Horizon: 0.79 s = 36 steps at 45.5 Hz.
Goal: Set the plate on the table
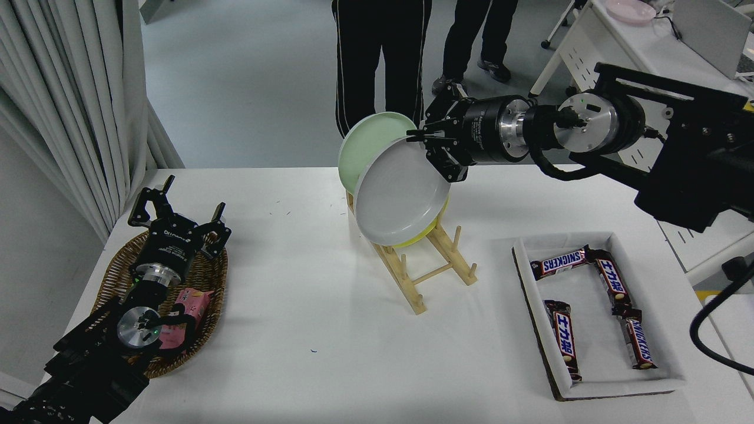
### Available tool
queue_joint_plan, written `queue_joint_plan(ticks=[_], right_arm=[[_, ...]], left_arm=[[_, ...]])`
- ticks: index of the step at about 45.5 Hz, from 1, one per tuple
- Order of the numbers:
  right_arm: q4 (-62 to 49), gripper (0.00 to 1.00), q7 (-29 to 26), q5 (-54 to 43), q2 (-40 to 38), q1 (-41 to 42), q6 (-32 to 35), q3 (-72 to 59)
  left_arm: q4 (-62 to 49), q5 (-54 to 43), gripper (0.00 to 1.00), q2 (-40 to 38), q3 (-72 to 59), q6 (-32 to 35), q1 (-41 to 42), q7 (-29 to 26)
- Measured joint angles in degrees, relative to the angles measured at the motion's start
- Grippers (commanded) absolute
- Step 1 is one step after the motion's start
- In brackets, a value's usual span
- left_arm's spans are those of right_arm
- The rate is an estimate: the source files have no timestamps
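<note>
Head view — plate (400, 197) in rack (427, 268)

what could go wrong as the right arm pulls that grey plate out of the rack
The right claw pinches the grey plate only at its upper rim, so the plate could swing or slip free. The green plate and the yellow plate sit tight against it and might get dragged along. The light wooden rack could tip or slide.

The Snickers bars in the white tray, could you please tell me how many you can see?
4: one Snickers bar along the white tray's far edge, one right of it, one nearer on the right, one on the left. None seems hidden.
</note>
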Motion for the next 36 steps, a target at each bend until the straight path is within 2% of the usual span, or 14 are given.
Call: queue_joint_plan(ticks=[25, 36], right_arm=[[2.4, 0.0, -1.7, 10.1, -1.3, 1.0, -5.3, 4.1], [3.9, 0.0, -1.9, 15.3, 0.1, -1.8, -13.5, 6.8]], left_arm=[[0.0, 0.0, 1.0, 0.0, 0.0, 0.0, 0.0, 0.0], [0.0, 0.0, 1.0, 0.0, 0.0, 0.0, 0.0, 0.0]])
